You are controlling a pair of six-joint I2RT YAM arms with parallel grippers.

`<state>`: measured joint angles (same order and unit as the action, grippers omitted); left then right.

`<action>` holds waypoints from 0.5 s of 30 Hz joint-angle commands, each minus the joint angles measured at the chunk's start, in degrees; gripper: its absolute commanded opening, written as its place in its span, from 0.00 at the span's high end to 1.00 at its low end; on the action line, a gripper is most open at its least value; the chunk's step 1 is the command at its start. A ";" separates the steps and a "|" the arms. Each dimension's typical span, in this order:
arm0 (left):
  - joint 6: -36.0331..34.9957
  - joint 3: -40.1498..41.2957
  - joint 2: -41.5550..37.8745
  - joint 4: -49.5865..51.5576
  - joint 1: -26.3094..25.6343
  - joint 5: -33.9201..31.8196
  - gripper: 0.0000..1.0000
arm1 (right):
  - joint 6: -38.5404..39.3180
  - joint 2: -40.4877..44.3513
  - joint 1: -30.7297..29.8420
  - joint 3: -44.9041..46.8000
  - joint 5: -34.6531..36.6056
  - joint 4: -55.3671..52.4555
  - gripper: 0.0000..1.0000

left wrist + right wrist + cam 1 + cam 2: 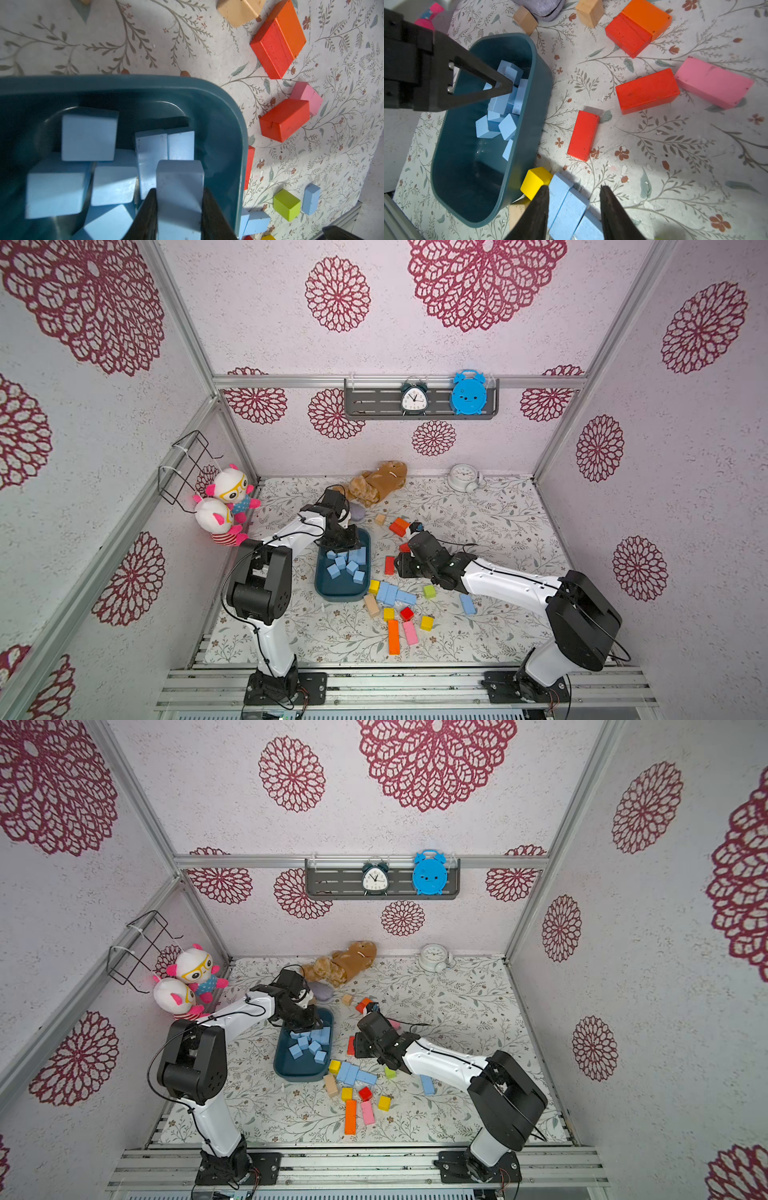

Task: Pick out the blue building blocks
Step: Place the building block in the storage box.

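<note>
Tray [207, 89] holds blue blocks [89, 135]; left gripper [179, 189] clamps one; right gripper [574, 187] parted, empty.

Bright, soft light — edges bowed, close-ups blurred.

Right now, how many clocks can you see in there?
3: a dark-framed alarm clock and a blue clock on the wall shelf, and a white clock on the table at the back wall. I see no others.

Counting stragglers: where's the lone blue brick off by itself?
In both top views, the lone blue brick lies on the mat beside the right arm's forearm, right of the green cube.
</note>
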<state>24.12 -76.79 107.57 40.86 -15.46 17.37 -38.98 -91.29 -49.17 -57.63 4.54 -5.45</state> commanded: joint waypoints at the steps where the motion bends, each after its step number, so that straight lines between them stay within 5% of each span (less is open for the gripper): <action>1: 0.69 -1.30 0.96 -2.20 -0.88 1.56 0.77 | 1.27 1.02 0.00 -0.59 0.90 -1.53 0.56; 11: 0.84 -0.53 1.54 -3.46 -2.11 0.43 0.51 | 0.91 1.52 -0.03 0.38 1.40 -2.20 0.56; 15: 0.75 -0.51 1.42 -3.51 -1.97 0.39 0.49 | 0.65 2.14 -0.05 1.20 1.63 -1.93 0.56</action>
<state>24.95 -76.86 108.44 38.72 -17.37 17.52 -38.59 -91.26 -49.17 -57.12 4.80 -7.07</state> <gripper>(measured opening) 0.512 0.437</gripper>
